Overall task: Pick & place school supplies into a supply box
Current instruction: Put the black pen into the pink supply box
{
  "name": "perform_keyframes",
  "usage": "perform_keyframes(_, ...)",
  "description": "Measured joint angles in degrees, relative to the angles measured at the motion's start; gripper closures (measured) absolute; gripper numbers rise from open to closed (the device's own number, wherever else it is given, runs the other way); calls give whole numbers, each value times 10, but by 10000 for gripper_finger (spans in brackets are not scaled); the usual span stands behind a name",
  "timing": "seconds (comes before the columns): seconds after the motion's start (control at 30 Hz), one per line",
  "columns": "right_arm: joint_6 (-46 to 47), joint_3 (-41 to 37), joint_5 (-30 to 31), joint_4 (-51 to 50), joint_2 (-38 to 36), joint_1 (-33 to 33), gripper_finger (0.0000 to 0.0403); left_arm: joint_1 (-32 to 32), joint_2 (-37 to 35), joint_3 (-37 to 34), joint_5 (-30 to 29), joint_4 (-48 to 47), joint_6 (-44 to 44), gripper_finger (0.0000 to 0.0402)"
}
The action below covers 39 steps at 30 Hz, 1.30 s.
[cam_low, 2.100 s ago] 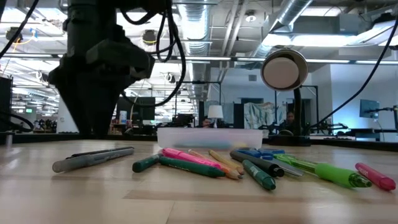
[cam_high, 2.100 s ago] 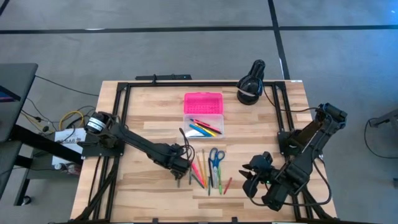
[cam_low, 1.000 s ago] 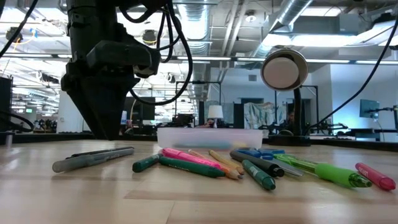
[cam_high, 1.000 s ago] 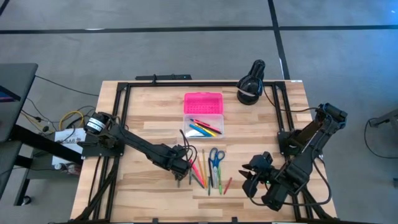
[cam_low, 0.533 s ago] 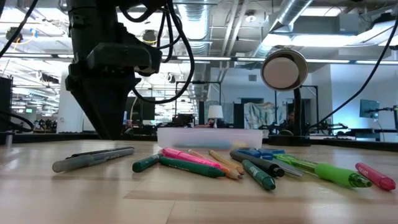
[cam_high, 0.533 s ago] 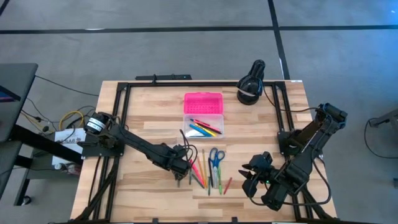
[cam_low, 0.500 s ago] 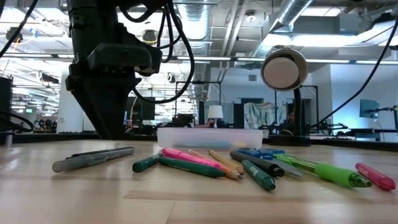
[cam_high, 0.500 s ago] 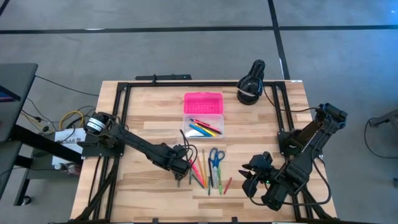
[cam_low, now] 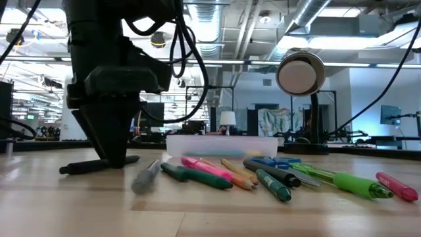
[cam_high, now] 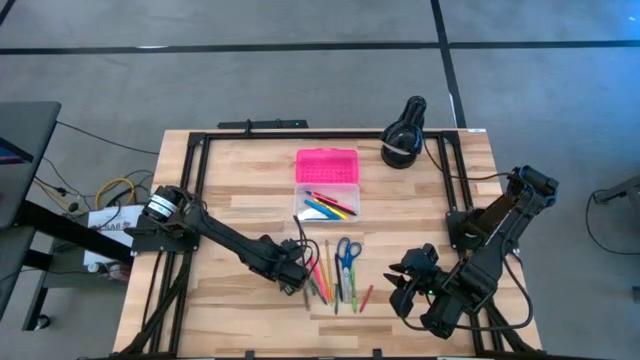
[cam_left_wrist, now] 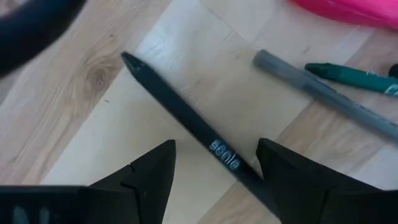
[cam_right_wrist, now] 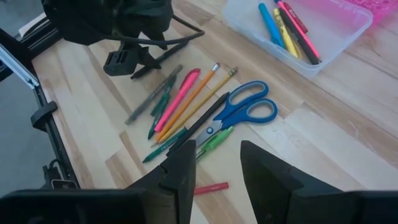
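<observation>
1. The left gripper [cam_left_wrist: 214, 163] is down at the table with its jaws spread and nothing clamped; in its own wrist view the two dark fingers [cam_left_wrist: 149, 171] stand either side of a black pen [cam_left_wrist: 186, 121].
2. The pen runs slantwise through the gap rather than squarely across it. One end passes back between the fingers and the pointed end lies out ahead of them, so closing would catch the barrel at an angle.
3. Just beyond the pen, on the side away from the arm, lies a grey pen [cam_left_wrist: 323, 99], with a green marker [cam_left_wrist: 357, 79] past that. In the low view the grey pen [cam_low: 146, 176] looks blurred, so I cannot tell whether it lies flat.
4. Further out on that side is the loose row of school supplies [cam_high: 335, 272], including the blue-handled scissors [cam_high: 346, 255].
5. The supply box [cam_high: 327, 200] lies beyond the gripper toward the far edge of the table, near but not touching, lid open, with several pens already in its clear base.
6. The right gripper [cam_high: 405, 284] waits well apart, past the row, its jaws parted and empty. The left arm is plainly nearer the black pen.
</observation>
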Motion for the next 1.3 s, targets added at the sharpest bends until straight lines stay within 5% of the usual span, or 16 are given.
perform_keyframes(0.4,-4,0,-1,-3,0,0,285,2,0,1,66,-19,-71,182)
perform_keyframes(0.7,-5,0,-1,-2,0,0,285,1,0,1,96,-23,-63,272)
perform_keyframes(1.03,-5,0,-16,2,0,0,285,0,2,2,106,-67,26,340)
perform_keyframes(1.3,-1,0,-21,7,0,0,285,-2,2,1,109,-100,210,359)
